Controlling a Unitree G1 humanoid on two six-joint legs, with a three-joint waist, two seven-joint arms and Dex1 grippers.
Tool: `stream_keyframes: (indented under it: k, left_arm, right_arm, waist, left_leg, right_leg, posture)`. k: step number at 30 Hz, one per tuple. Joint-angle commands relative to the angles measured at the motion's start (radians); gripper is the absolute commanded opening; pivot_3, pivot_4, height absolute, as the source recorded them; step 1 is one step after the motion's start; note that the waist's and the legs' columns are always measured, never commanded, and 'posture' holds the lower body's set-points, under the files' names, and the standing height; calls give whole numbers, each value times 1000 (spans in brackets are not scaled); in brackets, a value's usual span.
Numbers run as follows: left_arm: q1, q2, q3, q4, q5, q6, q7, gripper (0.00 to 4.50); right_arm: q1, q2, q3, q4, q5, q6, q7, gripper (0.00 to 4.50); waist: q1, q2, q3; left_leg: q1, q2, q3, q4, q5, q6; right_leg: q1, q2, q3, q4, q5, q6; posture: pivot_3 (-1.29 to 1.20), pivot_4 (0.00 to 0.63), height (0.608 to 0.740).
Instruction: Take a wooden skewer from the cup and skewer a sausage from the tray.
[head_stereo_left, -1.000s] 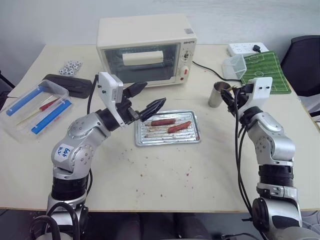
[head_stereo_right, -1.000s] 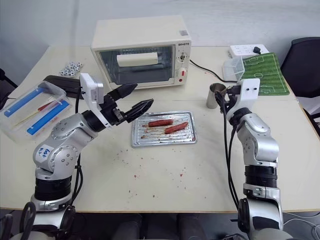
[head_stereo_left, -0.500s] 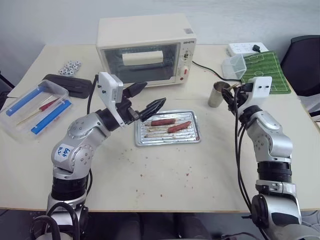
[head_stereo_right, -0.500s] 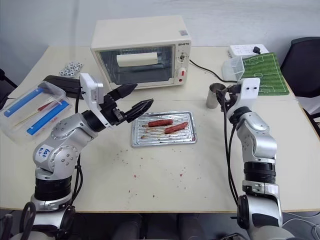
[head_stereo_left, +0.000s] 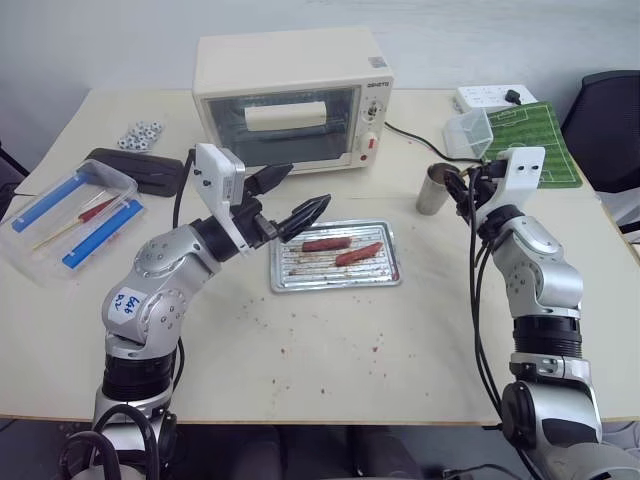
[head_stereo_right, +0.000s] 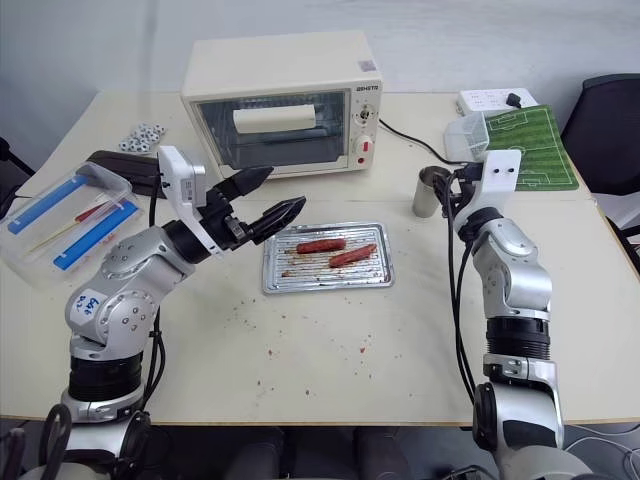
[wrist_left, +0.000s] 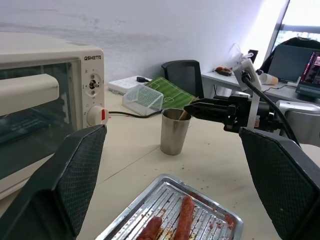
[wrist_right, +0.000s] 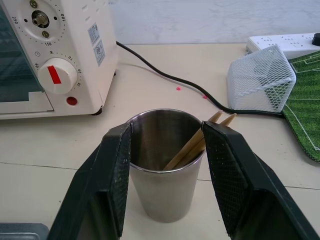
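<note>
Skewers (wrist_right: 197, 142) stood in the cup (wrist_right: 165, 162), leaned toward its right rim, tips poking just past the lip; long axis slanted up and to the right. Cup set at the far right of the table, just beyond the right gripper (wrist_right: 166, 165), whose 2 fingers straddled it at about half spread, holding nothing. Judged the nearer arm by far for the pick. Left gripper (head_stereo_left: 292, 203) hung over the tray's left end, jaws spread wide and empty. Tray (head_stereo_left: 285, 283) lay at table centre with 2 sausages, the lighter sausage (head_stereo_left: 359, 253) on the right.
</note>
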Motion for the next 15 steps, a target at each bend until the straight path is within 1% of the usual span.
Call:
stream_keyframes:
  k: [1,15]
  left_arm:
    - [-11,4,11,-27,3,-15,2,4500]
    - [-16,8,7,-24,6,-17,-7,4500]
  right_arm:
    - [11,-19,-31,-43,1,-9,-11,2279]
    - [-25,-17,-26,24,-8,-47,-22,2279]
  waist:
    - [1,0,0]
    - [-1,0,0]
  left_leg:
    - [0,0,0,0,0,0]
    - [0,0,0,0,0,0]
  right_leg:
    - [0,0,0,0,0,0]
    - [0,0,0,0,0,0]
  posture:
    - [0,150,740]
    - [0,150,740]
